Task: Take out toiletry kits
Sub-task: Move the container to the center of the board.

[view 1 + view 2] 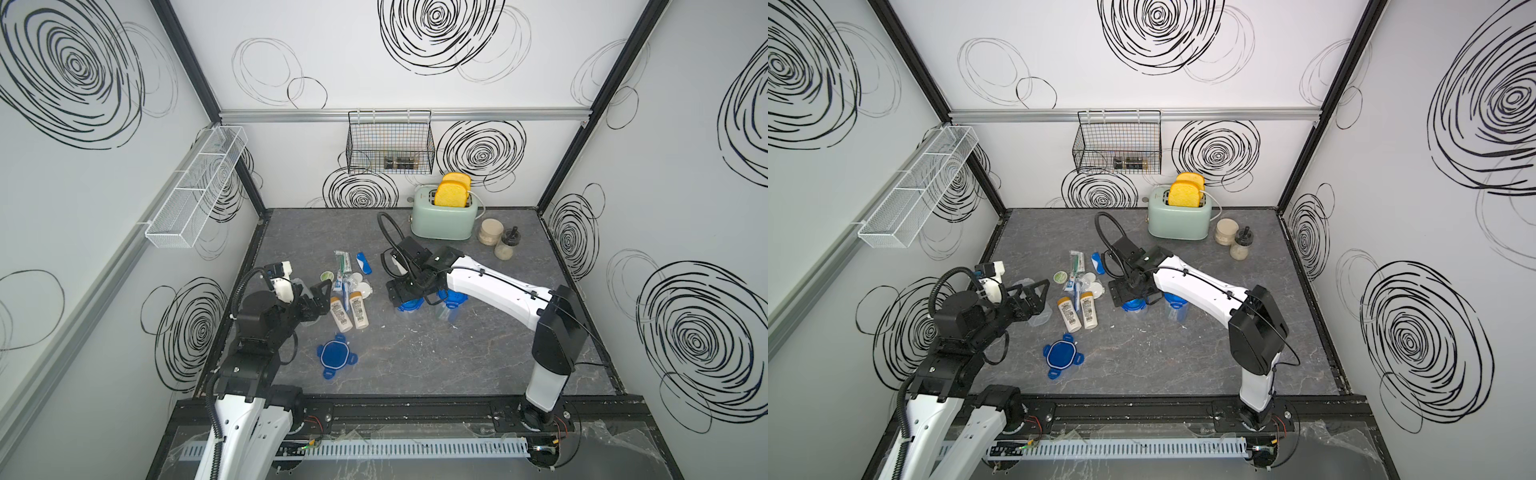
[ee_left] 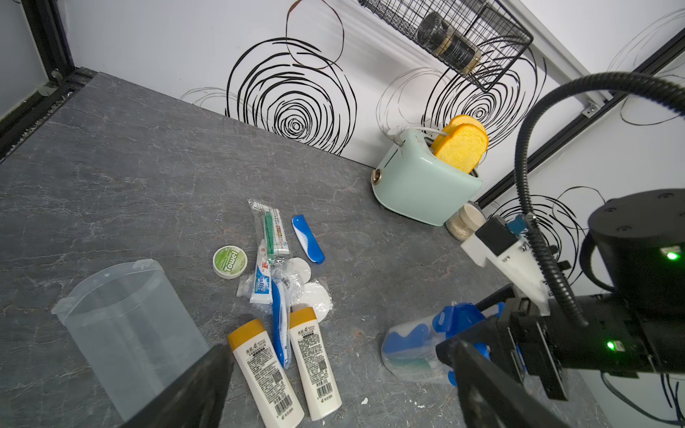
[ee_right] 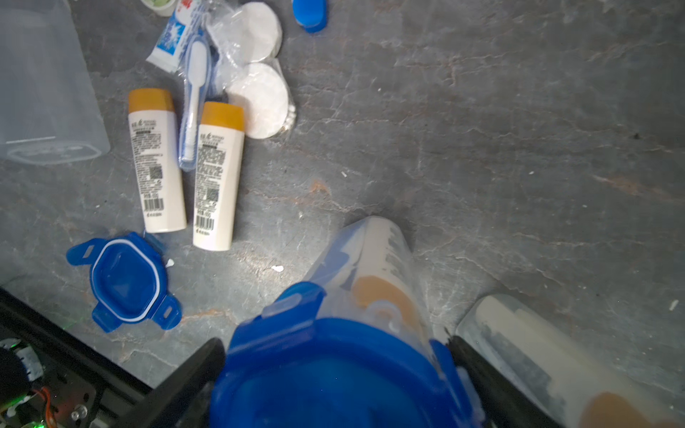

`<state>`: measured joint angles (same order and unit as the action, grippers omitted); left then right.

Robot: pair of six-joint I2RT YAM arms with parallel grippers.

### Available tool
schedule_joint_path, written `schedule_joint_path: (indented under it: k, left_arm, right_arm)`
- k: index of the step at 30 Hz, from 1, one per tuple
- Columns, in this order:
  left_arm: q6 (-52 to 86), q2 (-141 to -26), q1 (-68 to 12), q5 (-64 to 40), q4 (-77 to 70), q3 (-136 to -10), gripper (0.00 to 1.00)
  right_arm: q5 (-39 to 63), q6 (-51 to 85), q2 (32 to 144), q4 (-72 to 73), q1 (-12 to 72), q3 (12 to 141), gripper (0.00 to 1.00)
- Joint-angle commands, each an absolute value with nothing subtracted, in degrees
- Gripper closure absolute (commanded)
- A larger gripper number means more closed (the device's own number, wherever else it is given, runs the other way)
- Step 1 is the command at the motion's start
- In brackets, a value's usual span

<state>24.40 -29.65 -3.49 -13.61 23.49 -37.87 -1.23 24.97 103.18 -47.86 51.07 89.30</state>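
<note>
Centrally, on the grey marbled tabletop point(image 1: 457, 353): the right gripper point(image 3: 332, 342) straddles an upright clear plastic jar with a blue clip lid point(image 3: 333, 385), cream bottles inside; cannot tell if it grips. The left gripper point(image 2: 335, 350) is spread wide, holding nothing, beside an open clear plastic jar point(image 2: 126, 326). A loose toiletry kit of tan-capped cream bottles point(image 2: 265, 374), a toothpaste tube point(image 2: 261, 285) and a blue toothbrush point(image 2: 280, 322) lies between the arms.

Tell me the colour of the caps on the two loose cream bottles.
The caps are orange-tan, clearest in the right wrist view.

"Towel" on the lid of the round green tin point(image 2: 230, 262)
</note>
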Motion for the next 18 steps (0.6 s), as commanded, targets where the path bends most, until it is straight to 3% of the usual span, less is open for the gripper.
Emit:
schedule_joint_path:
  k: [1, 18]
  left_arm:
    - [24.0, -29.8, -4.0, -13.0, 21.1, -37.3, 0.04]
    - [24.2, -30.0, -5.3, -12.1, 21.4, -37.3, 0.04]
  right_arm:
    - [0.3, 24.0, 99.3, -48.9, 52.6, 90.1, 0.09]
    - [3.8, 21.9, 101.1, -49.4, 53.5, 90.7, 0.12]
